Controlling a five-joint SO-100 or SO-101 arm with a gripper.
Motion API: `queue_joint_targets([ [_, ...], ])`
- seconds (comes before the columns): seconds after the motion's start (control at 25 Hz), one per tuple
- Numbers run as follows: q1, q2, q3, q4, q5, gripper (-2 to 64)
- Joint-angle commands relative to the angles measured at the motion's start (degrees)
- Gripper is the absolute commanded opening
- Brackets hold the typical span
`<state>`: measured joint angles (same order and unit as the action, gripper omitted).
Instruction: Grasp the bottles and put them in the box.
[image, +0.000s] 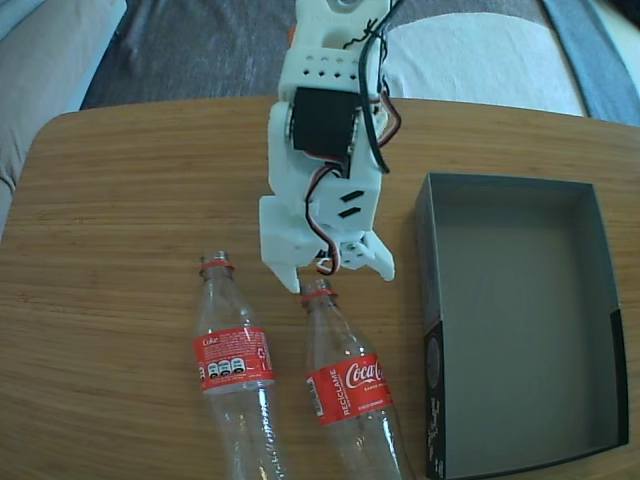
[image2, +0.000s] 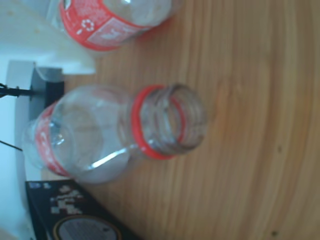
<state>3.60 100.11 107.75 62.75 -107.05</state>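
Two clear bottles with red labels lie side by side on the wooden table, open necks pointing to the far side. In the fixed view the left bottle (image: 232, 360) lies apart from the arm. My white gripper (image: 337, 275) hangs open right over the neck of the right bottle (image: 345, 385), one finger on each side, touching nothing. The wrist view looks into that bottle's open mouth (image2: 170, 120), with the other bottle (image2: 110, 20) at the top edge. The dark box (image: 520, 330), with nothing in it, stands to the right of the bottles; its corner (image2: 75, 222) shows at the bottom left.
The wooden table (image: 120, 250) has a rounded far edge. Beyond it lie grey and white cushions (image: 470, 60). Bare wood stretches left of the bottles. A pale finger (image2: 45, 50) of the gripper fills the wrist view's upper left.
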Motion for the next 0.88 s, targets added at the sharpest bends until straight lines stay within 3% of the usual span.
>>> queue_joint_targets([
  [0.0,0.79,0.70,-0.79,-0.18,-1.14,49.7],
  [0.68,-0.79,-0.44,1.67,-1.05,-1.05,49.7],
  [0.84,0.35,-0.53,2.99,-4.92,-1.05,49.7],
])
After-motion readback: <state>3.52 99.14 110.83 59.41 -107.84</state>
